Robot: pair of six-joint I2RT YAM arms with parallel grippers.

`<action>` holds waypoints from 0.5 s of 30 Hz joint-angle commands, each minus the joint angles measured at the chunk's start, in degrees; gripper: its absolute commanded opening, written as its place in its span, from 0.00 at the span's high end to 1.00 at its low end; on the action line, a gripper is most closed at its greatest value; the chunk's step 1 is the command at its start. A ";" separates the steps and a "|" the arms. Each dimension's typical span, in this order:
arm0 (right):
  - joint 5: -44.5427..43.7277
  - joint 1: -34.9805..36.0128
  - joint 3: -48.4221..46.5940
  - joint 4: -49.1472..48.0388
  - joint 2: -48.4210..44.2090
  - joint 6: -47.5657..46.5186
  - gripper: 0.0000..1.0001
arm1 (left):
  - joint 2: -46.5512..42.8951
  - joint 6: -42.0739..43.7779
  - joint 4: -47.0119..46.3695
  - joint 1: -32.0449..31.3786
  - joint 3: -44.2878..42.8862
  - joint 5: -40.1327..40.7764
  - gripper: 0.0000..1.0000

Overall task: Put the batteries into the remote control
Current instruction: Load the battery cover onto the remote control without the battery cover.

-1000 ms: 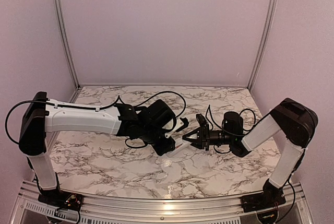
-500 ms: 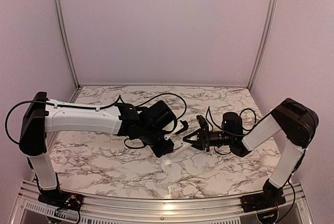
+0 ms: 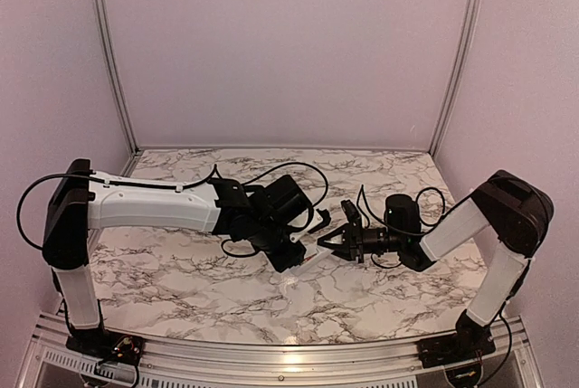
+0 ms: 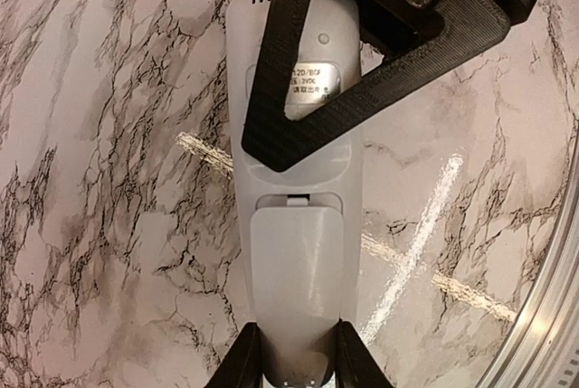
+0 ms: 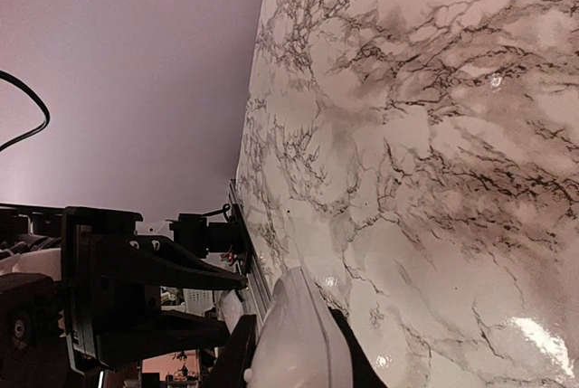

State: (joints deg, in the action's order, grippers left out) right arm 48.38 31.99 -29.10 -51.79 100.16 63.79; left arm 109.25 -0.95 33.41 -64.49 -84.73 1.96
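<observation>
The worktop (image 4: pixel 109 180) is glossy and marble-patterned; the remote control (image 4: pixel 303 307) is smooth matt white plastic; the near rail (image 3: pixel 271 354) looks ribbed metal.

The back of the remote control (image 4: pixel 298 307) carries one printed label (image 4: pixel 312 80), toward 12 o'clock in the left wrist view. Its top line reads approximately "120/BGF". The lower lines are too small to read.

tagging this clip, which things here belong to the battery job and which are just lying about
Job: remote control, battery cover closed, held between left gripper and right gripper. No batteries in view.
Not part of it: marble table, arm cables.
</observation>
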 commanded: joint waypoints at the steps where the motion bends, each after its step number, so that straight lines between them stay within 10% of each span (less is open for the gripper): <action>1: -0.47 0.33 -1.92 -0.29 -1.72 -0.47 1.00 | 2.46 -0.46 2.09 -0.29 -2.12 1.80 0.75; 15: -1.45 0.73 -1.46 -0.33 -2.48 -0.67 1.00 | 4.97 -1.15 4.64 -0.19 -4.85 0.46 0.76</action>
State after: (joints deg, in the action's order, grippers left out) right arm 47.29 32.27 -29.12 -50.89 99.77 63.75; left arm 113.19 -1.54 35.31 -64.49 -89.19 3.75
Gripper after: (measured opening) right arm 0.192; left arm 0.259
